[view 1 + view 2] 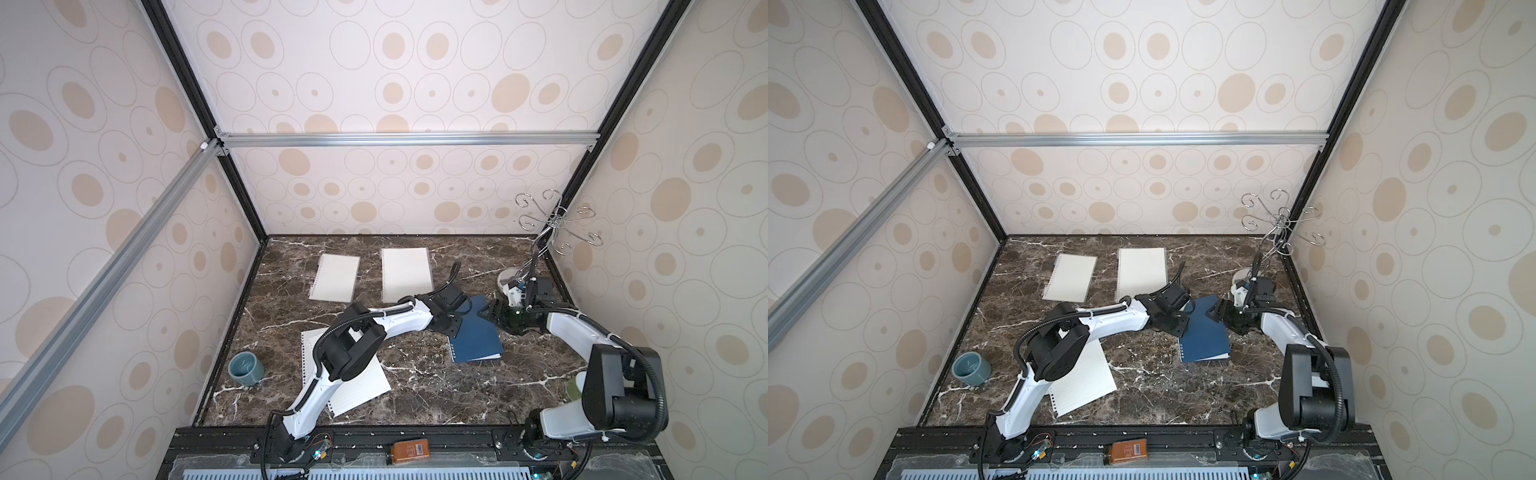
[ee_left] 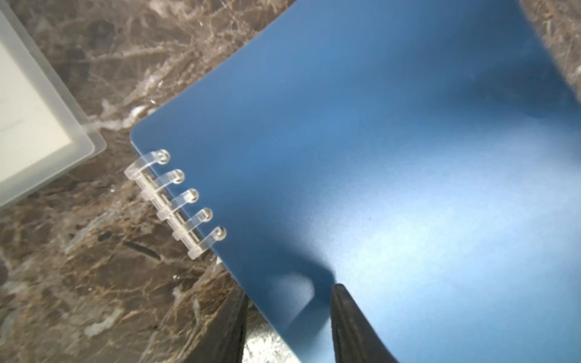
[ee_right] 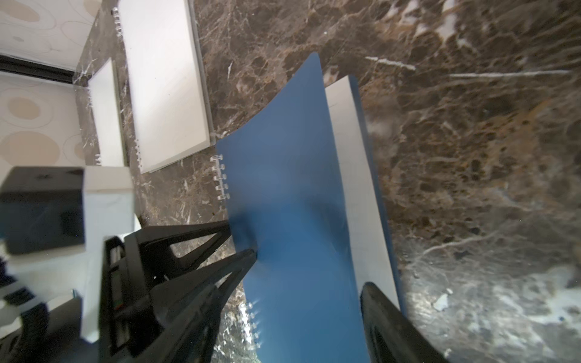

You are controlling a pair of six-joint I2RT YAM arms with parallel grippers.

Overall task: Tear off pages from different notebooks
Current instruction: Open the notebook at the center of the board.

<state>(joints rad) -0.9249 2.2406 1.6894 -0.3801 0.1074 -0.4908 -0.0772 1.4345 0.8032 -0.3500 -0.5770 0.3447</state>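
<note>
The dark-blue notebook (image 1: 478, 343) (image 1: 1206, 343) lies right of centre on the marble top. Its cover (image 3: 283, 188) is bowed up off the white pages (image 3: 349, 157) inside. My left gripper (image 1: 451, 330) (image 2: 289, 311) is open at the spine edge, one fingertip (image 2: 342, 301) on the cover, the other beside it on the table. My right gripper (image 1: 486, 313) (image 3: 292, 320) is open at the opposite edge, the raised cover passing between its fingers. A small white notebook (image 1: 334, 277) and a larger one (image 1: 406, 274) lie at the back. Loose pages (image 1: 361, 386) lie front left, partly under my left arm.
A blue-grey cup (image 1: 246, 369) stands by the left wall. A wire stand (image 1: 552, 232) rises at the back right corner. A green cup (image 1: 575, 388) is half hidden behind my right arm. An orange object (image 1: 410, 451) sits on the front rail.
</note>
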